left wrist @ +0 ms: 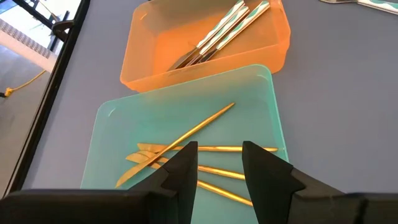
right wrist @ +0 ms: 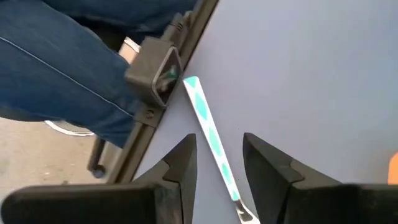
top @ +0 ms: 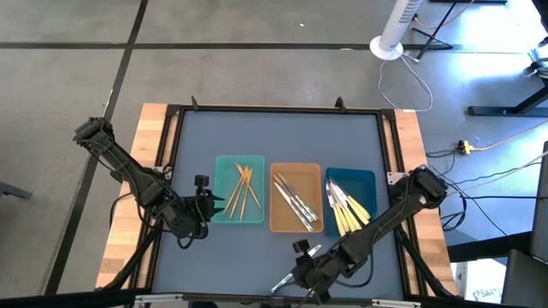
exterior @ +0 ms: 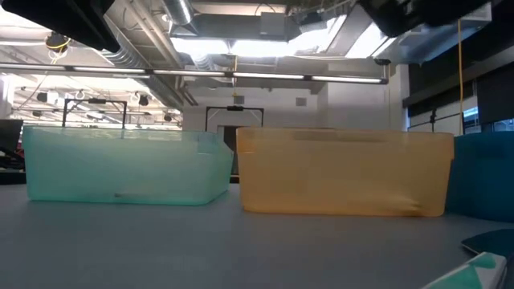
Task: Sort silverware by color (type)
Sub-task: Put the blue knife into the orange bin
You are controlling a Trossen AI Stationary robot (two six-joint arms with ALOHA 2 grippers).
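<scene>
Table's near edge: last utensil lies lengthwise between right gripper open fingers (nothing gripped); left gripper idle, empty.

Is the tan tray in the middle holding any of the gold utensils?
No. In the high view the tan tray holds only silver utensils; the gold utensils lie in the teal tray.

The table had a blue-grey top framed by a dark rail, with bare wood strips along both sides. Three trays stood on it in a row, close together: a teal tray, a tan tray in the middle, and a dark-blue tray. One silver utensil with a teal-patterned handle lay flat on the surface near the front rail, well apart from the trays.
</scene>
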